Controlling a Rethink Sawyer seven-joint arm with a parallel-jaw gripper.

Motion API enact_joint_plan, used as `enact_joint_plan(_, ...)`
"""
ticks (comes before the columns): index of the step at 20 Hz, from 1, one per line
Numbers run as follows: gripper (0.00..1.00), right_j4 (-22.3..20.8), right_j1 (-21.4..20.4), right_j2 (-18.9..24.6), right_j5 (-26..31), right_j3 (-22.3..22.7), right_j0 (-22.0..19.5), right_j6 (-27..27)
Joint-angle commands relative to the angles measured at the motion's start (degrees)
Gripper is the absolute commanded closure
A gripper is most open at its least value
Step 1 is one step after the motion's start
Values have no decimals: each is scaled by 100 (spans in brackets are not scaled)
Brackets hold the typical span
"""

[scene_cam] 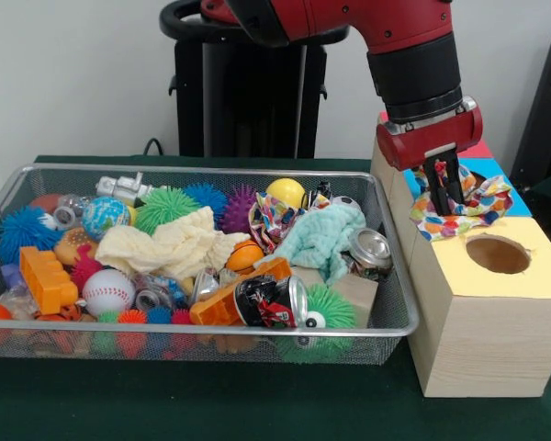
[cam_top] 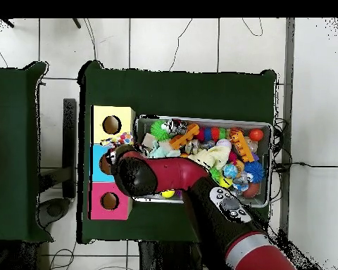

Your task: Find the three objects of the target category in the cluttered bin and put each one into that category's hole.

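My gripper hangs over the boxes at the right, its fingers close together and shut on a confetti cloth. The cloth bunches round the fingers and rests on the blue-topped box, just behind the yellow top and its round hole. In the overhead view the cloth lies between the yellow hole and the blue top, and the arm hides the gripper. A second confetti cloth lies in the wire-mesh bin between the purple spiky ball and the mint cloth.
The bin holds a cream cloth, a mint-green cloth, cans, spiky balls, a baseball, an orange brick and a wooden block. A red-topped box stands beyond the blue one. The arm reaches across the bin's corner.
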Motion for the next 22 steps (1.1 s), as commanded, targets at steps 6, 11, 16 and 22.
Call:
enact_joint_plan(6, 100, 238, 659, -185, -1742, -164, -366, 1653)
enact_joint_plan(11, 100, 330, 476, -519, -1250, -214, -151, 1379)
enact_joint_plan(16, 100, 325, 470, -629, -1246, -248, -62, 1333)
enact_joint_plan(22, 100, 578, 338, -772, -1399, -327, 152, 1502)
